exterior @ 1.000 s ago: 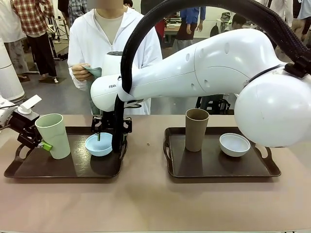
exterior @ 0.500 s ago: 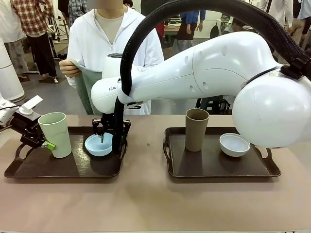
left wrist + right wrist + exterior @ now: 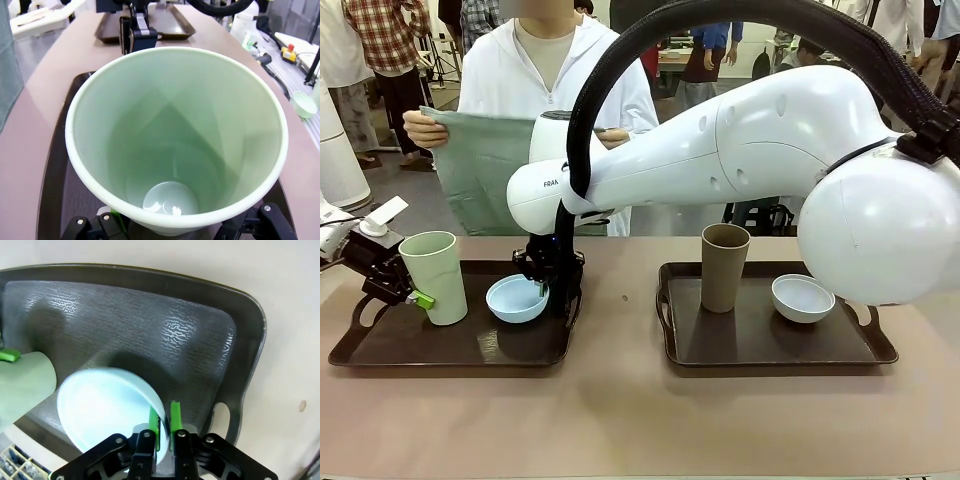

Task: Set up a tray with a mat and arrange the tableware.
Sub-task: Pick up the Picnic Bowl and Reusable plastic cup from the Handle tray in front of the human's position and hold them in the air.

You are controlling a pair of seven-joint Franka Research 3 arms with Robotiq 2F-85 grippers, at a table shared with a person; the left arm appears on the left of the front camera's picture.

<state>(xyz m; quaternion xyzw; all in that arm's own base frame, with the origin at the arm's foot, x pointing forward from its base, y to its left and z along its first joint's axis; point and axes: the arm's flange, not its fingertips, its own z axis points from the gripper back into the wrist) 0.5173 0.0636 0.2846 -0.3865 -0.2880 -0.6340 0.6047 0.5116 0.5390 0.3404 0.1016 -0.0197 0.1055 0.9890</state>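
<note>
At the table's (image 3: 620, 420) far left, the left gripper (image 3: 408, 296) is clamped on the pale green cup (image 3: 432, 278), one green pad pressed against the lower outside of its wall. The cup stands upright over the left end of the left tray (image 3: 380, 352); whether its base touches the tray cannot be told. Beside it, toward that tray's right end, the light blue bowl (image 3: 513, 300) rests on the tray. The right gripper (image 3: 165, 419), on the arm that reaches across from the right, is closing on the bowl's right rim from above, with its green pads on either side of the wall. Behind this tray, a person's hand (image 3: 420, 130) holds a green mat (image 3: 480, 185) spread out. On the right tray (image 3: 760, 352), well apart from both grippers, the brown cup (image 3: 724, 268) stands upright with the white bowl (image 3: 803, 298) near it to the right.
</note>
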